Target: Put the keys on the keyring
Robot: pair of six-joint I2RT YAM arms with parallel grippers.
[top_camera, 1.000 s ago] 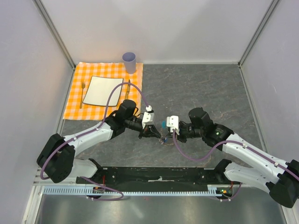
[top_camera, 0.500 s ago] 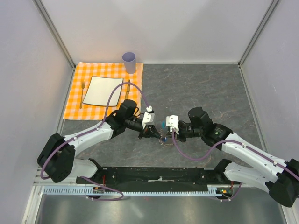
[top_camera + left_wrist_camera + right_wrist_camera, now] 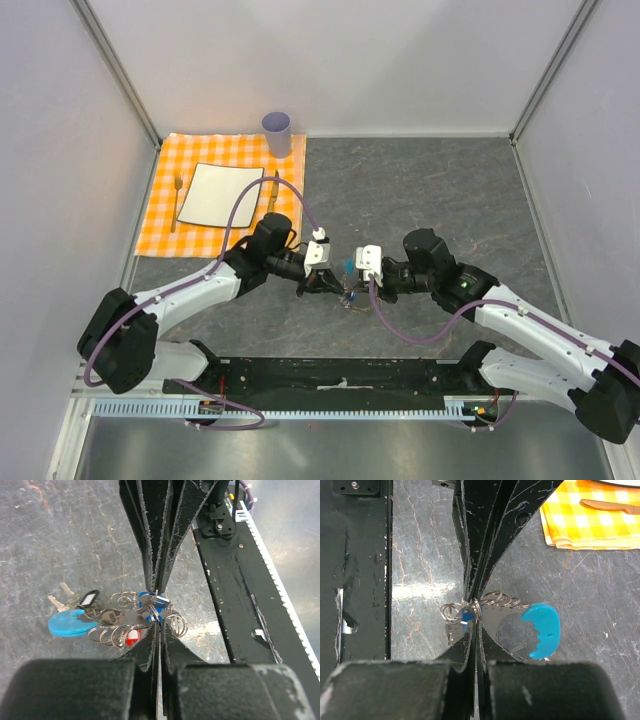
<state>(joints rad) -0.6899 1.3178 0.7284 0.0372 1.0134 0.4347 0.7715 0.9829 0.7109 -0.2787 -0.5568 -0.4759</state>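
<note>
1. The keyring [image 3: 72, 623] had a curved, bright blue plastic bit and shiny wire loops. It was bunched with the little silver keys [image 3: 60, 599] at the grey table [image 3: 60, 530], between both arms.
2. Almost nothing had changed from a moment before (the arms barely moved).
3. The left claw [image 3: 159, 627] and right claw [image 3: 475, 622] were each pressed tight together, tips meeting at the small round rings.

Robotics laboratory test cell. Indicators: plain white enclosure walls [image 3: 400, 60] in aluminium frame posts [image 3: 120, 70]; two robot arms, left arm [image 3: 190, 290] and right arm [image 3: 530, 325], bolted to a black base rail [image 3: 340, 375] with a slotted cable duct [image 3: 280, 410] at the near edge of a grey stone-patterned table [image 3: 430, 190]. A staged place setting occupies one corner: checked cloth [image 3: 165, 235], plate [image 3: 220, 195], fork [image 3: 176, 200], cup [image 3: 277, 132].
</note>
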